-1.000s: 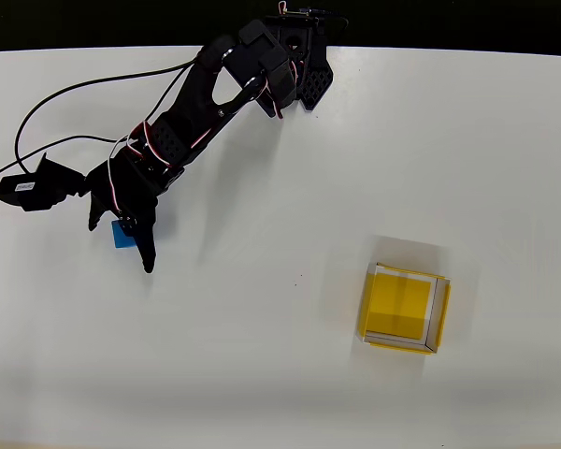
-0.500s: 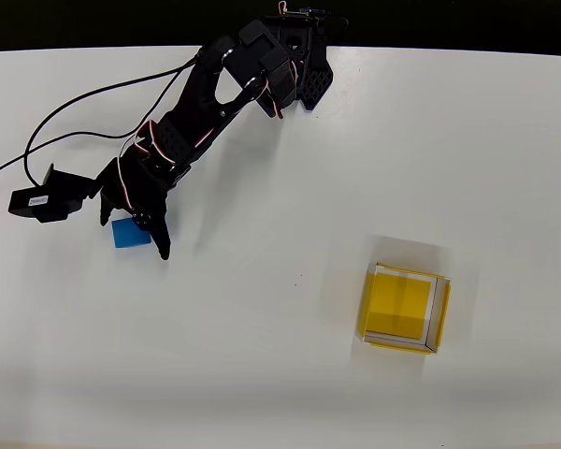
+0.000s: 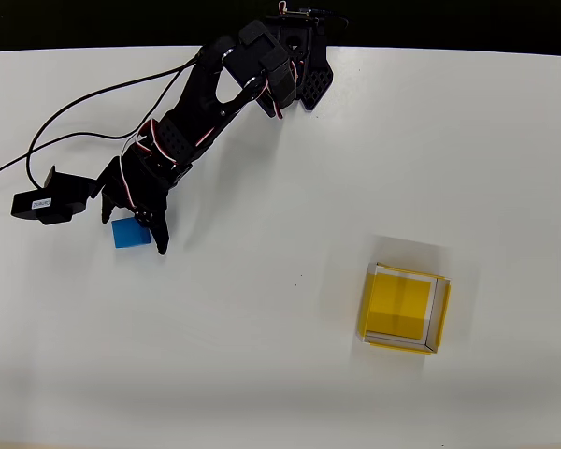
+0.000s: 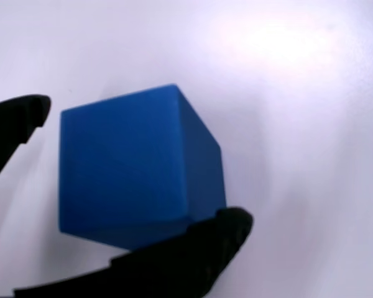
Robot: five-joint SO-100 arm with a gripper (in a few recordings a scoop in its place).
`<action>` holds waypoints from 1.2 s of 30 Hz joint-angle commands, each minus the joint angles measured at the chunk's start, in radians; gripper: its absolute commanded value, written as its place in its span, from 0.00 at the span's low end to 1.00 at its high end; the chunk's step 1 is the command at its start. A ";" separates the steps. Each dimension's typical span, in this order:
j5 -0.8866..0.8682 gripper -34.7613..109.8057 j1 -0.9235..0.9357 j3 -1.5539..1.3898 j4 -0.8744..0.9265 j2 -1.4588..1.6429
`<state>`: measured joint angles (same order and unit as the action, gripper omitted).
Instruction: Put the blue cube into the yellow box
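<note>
The blue cube (image 3: 131, 232) sits on the white table at the left in the overhead view. My black gripper (image 3: 134, 234) straddles it, one finger on each side. In the wrist view the blue cube (image 4: 133, 164) fills the space between the fingers of the gripper (image 4: 137, 166). The lower finger (image 4: 227, 226) touches the cube's bottom right edge. A thin strip of table shows between the upper left fingertip (image 4: 34, 110) and the cube. The yellow box (image 3: 404, 308) stands open-topped at the lower right, far from the arm.
The arm's base (image 3: 294, 47) is at the table's far edge, with black cables (image 3: 84, 89) trailing left across the table. Bare white table lies between the cube and the box.
The jaws have narrowed around the cube since a second ago, and the cube has stayed where it was. Over the last half second the arm has barely moved.
</note>
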<state>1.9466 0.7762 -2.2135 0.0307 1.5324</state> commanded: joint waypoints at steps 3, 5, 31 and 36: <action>0.034 0.58 0.009 0.032 -0.038 0.034; 0.040 0.58 0.009 0.034 -0.041 0.031; 0.037 0.52 0.011 0.137 -0.083 -0.063; 0.029 0.51 -0.002 0.138 -0.103 -0.066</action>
<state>1.9727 0.7731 -2.1706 -0.0307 1.4082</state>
